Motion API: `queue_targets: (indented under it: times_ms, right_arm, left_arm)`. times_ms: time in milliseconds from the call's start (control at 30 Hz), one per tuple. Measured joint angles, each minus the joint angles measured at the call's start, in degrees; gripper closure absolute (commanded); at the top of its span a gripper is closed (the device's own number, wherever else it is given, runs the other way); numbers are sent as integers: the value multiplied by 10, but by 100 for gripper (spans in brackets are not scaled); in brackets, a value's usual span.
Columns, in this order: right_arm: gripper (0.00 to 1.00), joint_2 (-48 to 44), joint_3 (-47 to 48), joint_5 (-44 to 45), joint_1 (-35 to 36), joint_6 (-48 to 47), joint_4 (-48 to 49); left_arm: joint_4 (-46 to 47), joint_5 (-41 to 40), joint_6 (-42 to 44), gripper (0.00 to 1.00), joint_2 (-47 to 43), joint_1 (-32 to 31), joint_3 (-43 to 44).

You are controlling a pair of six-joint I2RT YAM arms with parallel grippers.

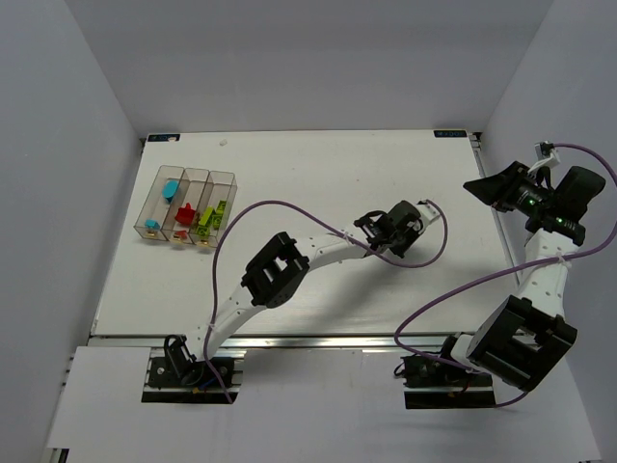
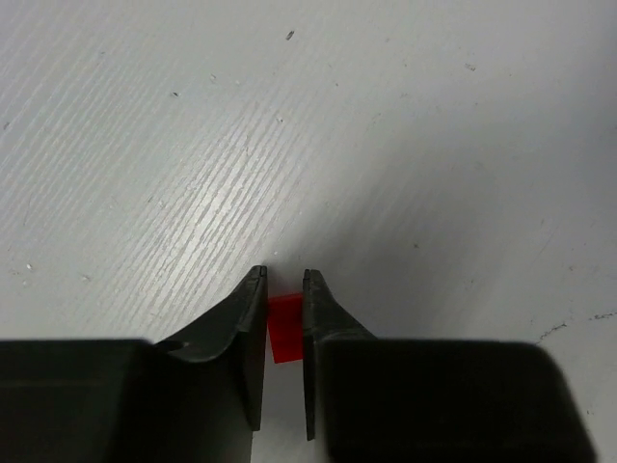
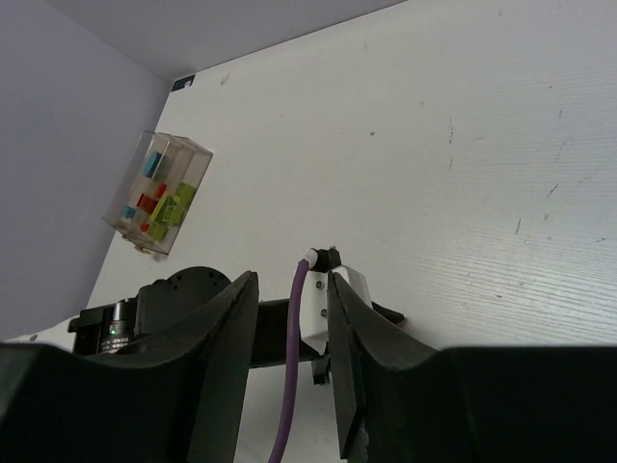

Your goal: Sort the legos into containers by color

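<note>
Grooved white table beneath left claw clamped on a flat red lego, right claw spread apart

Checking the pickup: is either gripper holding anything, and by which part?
The left gripper pinches a small red brick by its two opposite sides, fingers flush against it. The right gripper holds nothing.
</note>
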Motion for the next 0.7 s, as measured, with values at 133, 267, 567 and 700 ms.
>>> queue_targets:
  times_ms: [133,267,567,700]
  right_arm:
    - [59,0,0,-2,-3,3,1]
    - [59,-1,-5,-6,-4,5,9]
    - [59,-6,-12,-9,-5,9,13]
    - [59,-8,-15,-10,-9,12,15]
  left_arm:
    - [0,-5,0,94,0,-3,0]
    - [21,-10,-2,79,-11,-4,-27]
    - [23,-28,-5,60,-19,-6,-42]
    - [21,-35,-6,60,-20,-7,-42]
